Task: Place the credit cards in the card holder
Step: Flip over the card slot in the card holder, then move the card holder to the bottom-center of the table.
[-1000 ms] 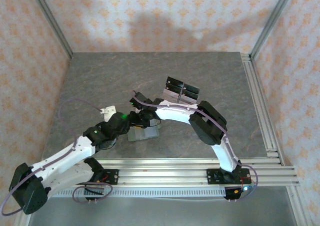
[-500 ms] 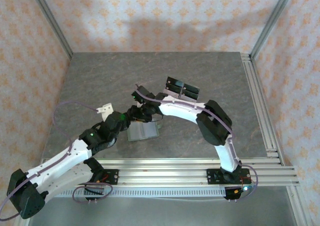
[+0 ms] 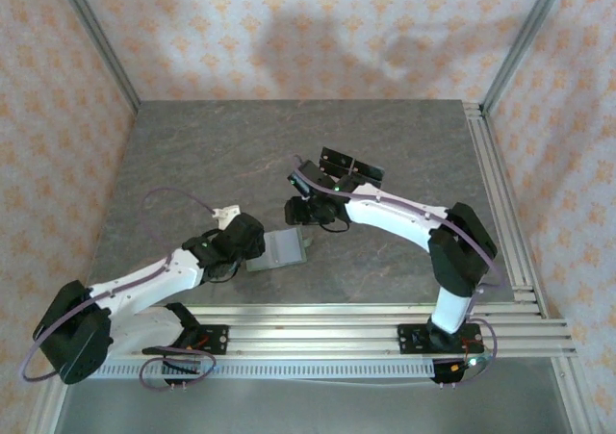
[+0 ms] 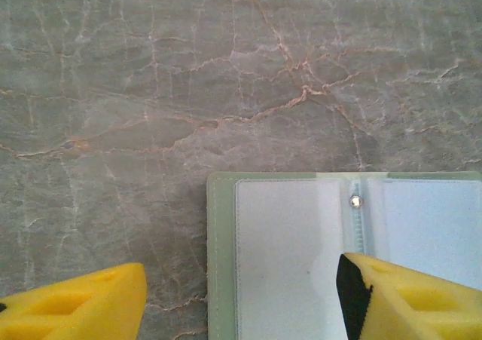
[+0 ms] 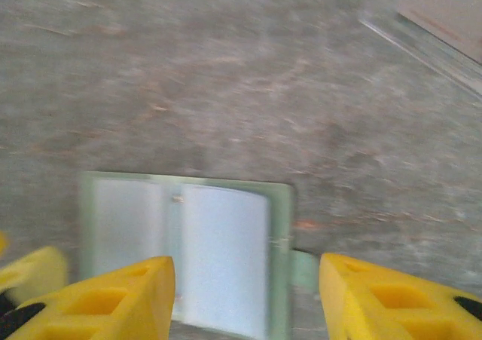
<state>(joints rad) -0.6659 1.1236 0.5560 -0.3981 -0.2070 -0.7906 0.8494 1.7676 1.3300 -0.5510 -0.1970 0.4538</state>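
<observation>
Card holder (image 3: pixel 279 248) lies flat and wide open on the table (image 3: pixel 173 145), close to the near edge and about midway along it, lighter grey inside facing up, snap tab (image 5: pixel 305 268) poking out from its right side. Left gripper (image 4: pixel 241 298) sits low at the holder's left end, jaws well apart with nothing clamped: one yellow finger over bare table, the other overlapping the inner page by the centre fold, and whether it touches I can't tell. Right gripper (image 5: pixel 245 295) hangs over the holder's far right part, fingers spread, holding nothing, in a blurred view. Clear stand (image 3: pixel 348 167) with black panels stands just behind it, mid-table
</observation>
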